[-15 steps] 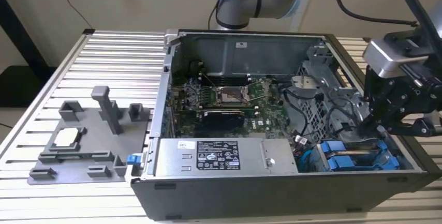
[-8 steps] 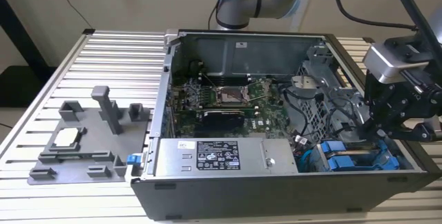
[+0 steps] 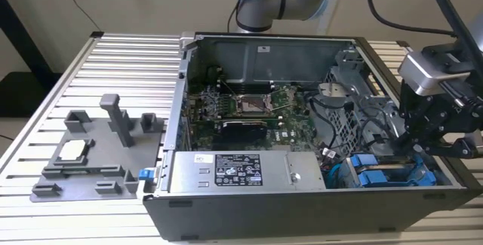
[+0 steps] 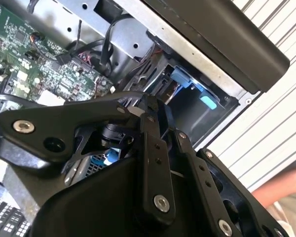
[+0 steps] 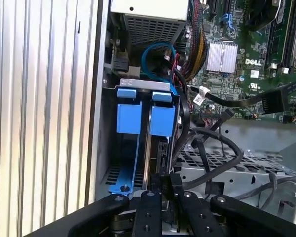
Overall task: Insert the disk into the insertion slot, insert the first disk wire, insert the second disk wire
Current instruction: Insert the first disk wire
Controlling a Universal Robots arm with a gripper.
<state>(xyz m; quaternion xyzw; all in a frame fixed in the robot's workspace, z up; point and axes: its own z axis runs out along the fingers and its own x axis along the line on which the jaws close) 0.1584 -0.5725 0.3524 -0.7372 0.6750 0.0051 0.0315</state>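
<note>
The disk (image 3: 377,175), in its bright blue carrier (image 5: 129,117), sits in the insertion slot (image 5: 106,148) of the grey drive cage at the near corner of the open computer case, on the exterior view's right. My gripper (image 3: 424,146) hangs just above the cage's far end, behind the disk. In both wrist views its black fingers (image 5: 149,210) stand close together, shut on a small black wire plug (image 5: 169,183) right at the disk's rear end. Black wires (image 5: 214,140) run from there toward the motherboard. In the second wrist view the gripper (image 4: 164,126) hides the plug.
The grey power-supply box (image 3: 240,171) lies next to the cage. The green motherboard (image 3: 241,106) fills the case floor, crossed by loose black cables (image 3: 332,123). A grey fixture plate (image 3: 94,154) lies on the ribbed table at the exterior view's left. A person's hand (image 4: 286,190) shows beside the case.
</note>
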